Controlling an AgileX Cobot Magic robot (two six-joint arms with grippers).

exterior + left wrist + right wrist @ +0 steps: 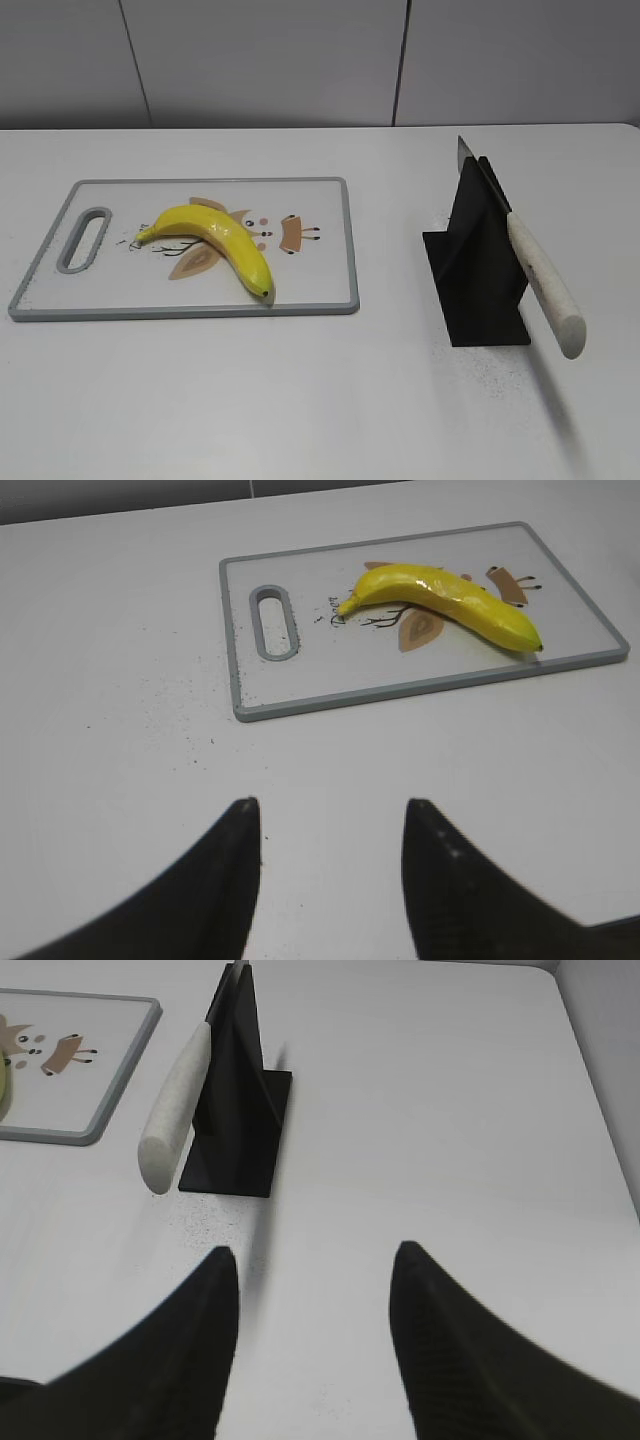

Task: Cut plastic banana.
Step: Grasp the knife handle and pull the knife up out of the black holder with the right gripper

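Exterior view: yellow plastic banana lies on grey-rimmed white cutting board, both grippers spread and empty, so right gripper should grasp the white-handled knife mid-handle, lifting straight from black stand.

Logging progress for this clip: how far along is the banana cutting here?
Nothing is done yet. The banana lies whole on the cutting board, and the knife still sits in its black stand. Nothing is in hand: the left claw and right claw are open, empty, over bare table. Taking the knife and cutting remain.
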